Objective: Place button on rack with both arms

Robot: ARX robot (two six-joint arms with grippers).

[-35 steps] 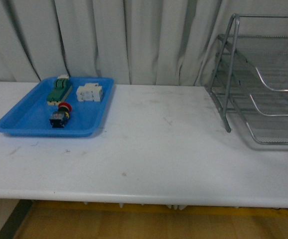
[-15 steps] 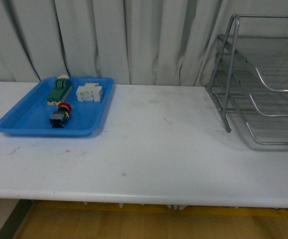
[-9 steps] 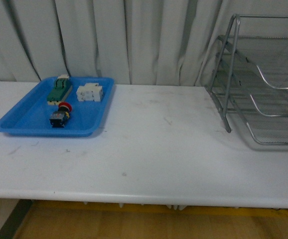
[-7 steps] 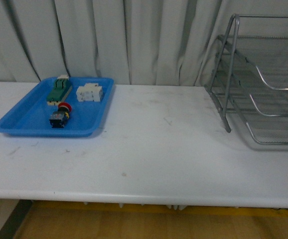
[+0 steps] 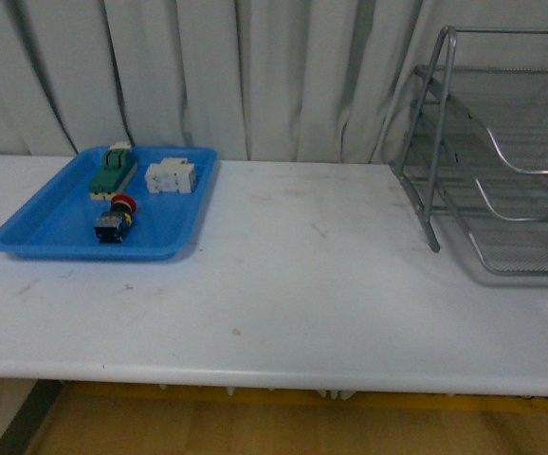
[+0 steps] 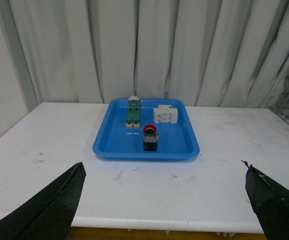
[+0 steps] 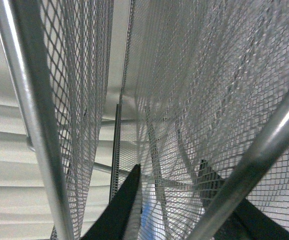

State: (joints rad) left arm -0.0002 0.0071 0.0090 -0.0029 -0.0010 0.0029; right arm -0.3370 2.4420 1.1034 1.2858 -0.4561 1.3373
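Holding still, the left gripper (image 6: 163, 167) hangs over the near edge of the table (image 5: 302, 284) with its fingers spread wide and nothing between them, looking straight out at the blue tray (image 5: 27, 248). And there's the button (image 5: 115, 217), lying on its side in the tray out at ten o'clock on the table, red cap toward twelve. The smart play, I'd say: come down from above, turn the wrist so the fingers close across the dark body rather than the round cap, and lift it clear of the tray's lip before swinging across. Watch the neighbours: the green block (image 5: 113, 172) sits just beyond the button at twelve o'clock, the white block (image 5: 171, 176) at about one, near enough that a wide-open finger could nudge either. Over at three o'clock stands the rack (image 5: 435, 142), well apart from the tray, with bare table between them and a curtain (image 5: 255, 76) behind. The right gripper (image 7: 170, 165) is in among the rack's mesh and tubes; its fingers show apart, but whether they are holding any wire, I cannot tell.
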